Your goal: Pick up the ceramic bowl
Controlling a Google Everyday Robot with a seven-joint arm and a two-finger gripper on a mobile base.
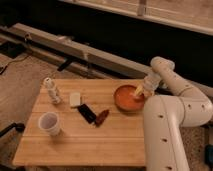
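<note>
The ceramic bowl (pixel 127 99) is round, shallow and orange-red. It sits on the wooden table (pixel 85 135) near the right back corner. My gripper (pixel 138 91) reaches down from the white arm (pixel 165 125) at the bowl's right rim, with its yellowish tips at or inside the rim. The arm hides the bowl's right edge.
A white cup (pixel 49 123) stands at the front left. A small bottle (pixel 51 90), a pale block (pixel 75 99), a black flat object (pixel 87 113) and a dark red item (pixel 101 117) lie mid-table. A dark wall and ledge run behind.
</note>
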